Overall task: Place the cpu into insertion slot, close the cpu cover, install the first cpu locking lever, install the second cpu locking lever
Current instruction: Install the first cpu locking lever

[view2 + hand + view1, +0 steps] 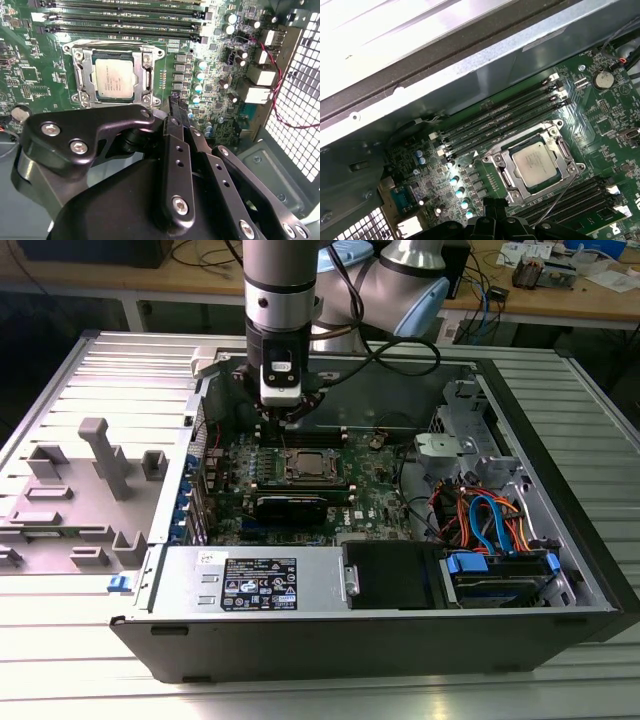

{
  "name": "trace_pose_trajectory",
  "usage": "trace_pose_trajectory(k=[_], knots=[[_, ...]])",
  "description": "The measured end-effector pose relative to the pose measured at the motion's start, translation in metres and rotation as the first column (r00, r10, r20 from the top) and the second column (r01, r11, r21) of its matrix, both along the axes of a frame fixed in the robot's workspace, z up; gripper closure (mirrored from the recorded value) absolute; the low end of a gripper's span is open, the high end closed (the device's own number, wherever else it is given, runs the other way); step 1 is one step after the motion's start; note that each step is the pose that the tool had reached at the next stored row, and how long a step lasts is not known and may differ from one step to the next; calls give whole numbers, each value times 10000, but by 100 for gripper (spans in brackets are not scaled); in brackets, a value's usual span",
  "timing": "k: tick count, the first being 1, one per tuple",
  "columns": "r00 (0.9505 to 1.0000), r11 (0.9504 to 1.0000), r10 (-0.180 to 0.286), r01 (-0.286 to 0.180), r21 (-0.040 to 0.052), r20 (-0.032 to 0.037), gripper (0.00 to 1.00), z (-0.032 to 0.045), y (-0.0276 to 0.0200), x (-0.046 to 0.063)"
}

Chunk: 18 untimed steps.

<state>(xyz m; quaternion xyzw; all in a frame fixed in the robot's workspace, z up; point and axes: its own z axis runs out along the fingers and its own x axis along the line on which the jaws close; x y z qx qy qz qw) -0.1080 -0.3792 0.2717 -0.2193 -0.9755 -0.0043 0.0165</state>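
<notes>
**Chip seated, cover down: you are at the locking levers.**

The cpu (114, 78) lies flat in its socket on the green board (30, 75), and the cpu cover (83, 75) looks closed around it, its window framing the chip. Your gripper (177, 107) hangs just beside one corner of the socket, jaws pressed together and holding nothing. In the first wrist view a thin wire lever (559, 194) seems to stand up off the socket's side. From that I judge the first lever not yet latched, though the catches are too small to be sure. This step calls for pressing that wire down and under its catch, keeping clear of the memory sticks (125, 22) close by.
</notes>
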Motion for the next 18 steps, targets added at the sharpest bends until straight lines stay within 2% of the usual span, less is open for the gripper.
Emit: trace_pose_trajectory(k=[6,9,14,16,18], knots=[[9962,9962,874,-874,0,10,89,-2,-1,-1],[9901,9901,1401,-1401,-1,21,89,-2,0,-1],[9890,9890,1476,-1476,4,22,89,-5,0,-12],[9877,9877,1565,-1565,47,29,89,-13,-1,-26],[9850,9849,1724,-1725,164,48,89,-28,-1,-38]])
